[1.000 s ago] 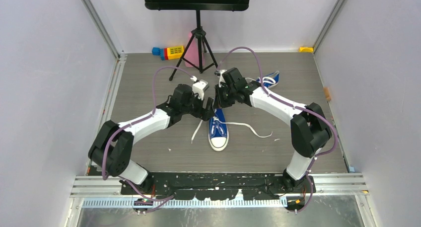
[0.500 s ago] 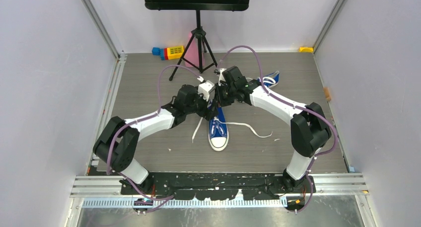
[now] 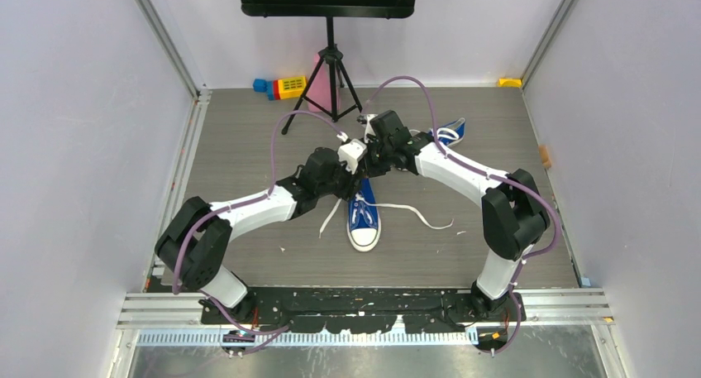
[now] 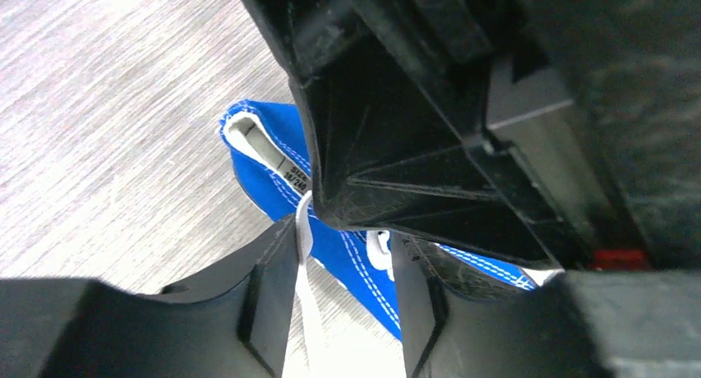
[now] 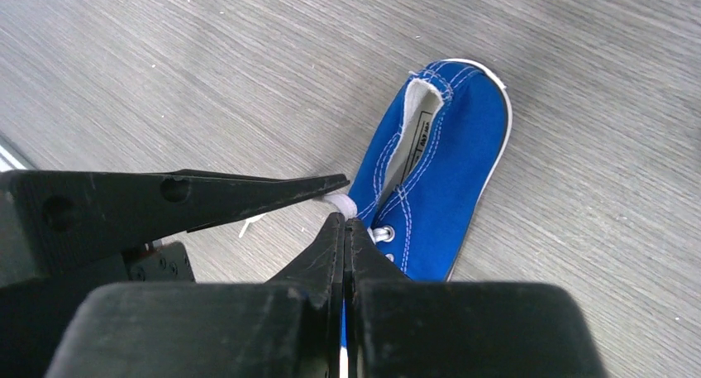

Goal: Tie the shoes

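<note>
One blue shoe (image 3: 364,217) lies mid-table with its white toe toward the arm bases. Its laces trail left (image 3: 328,217) and right (image 3: 423,213). The second shoe (image 3: 447,132) lies behind the right arm. Both grippers meet above the near shoe's heel. My right gripper (image 3: 369,168) is shut, with a bit of white lace (image 5: 340,203) pinched at its tips (image 5: 343,219), above the shoe's eyelets (image 5: 430,179). My left gripper (image 4: 347,233) is open. The lace (image 4: 302,254) runs along the inner face of its left finger (image 4: 260,303). The right gripper's body fills the upper right of that view.
A music stand on a black tripod (image 3: 331,72) stands at the back centre, with colourful toy blocks (image 3: 281,87) beside it. Purple walls close in both sides. A yellow object (image 3: 510,82) lies in the far right corner.
My left gripper has moved right and forward, up against the right gripper above the shoe's heel. The right arm and the shoes have hardly moved.
</note>
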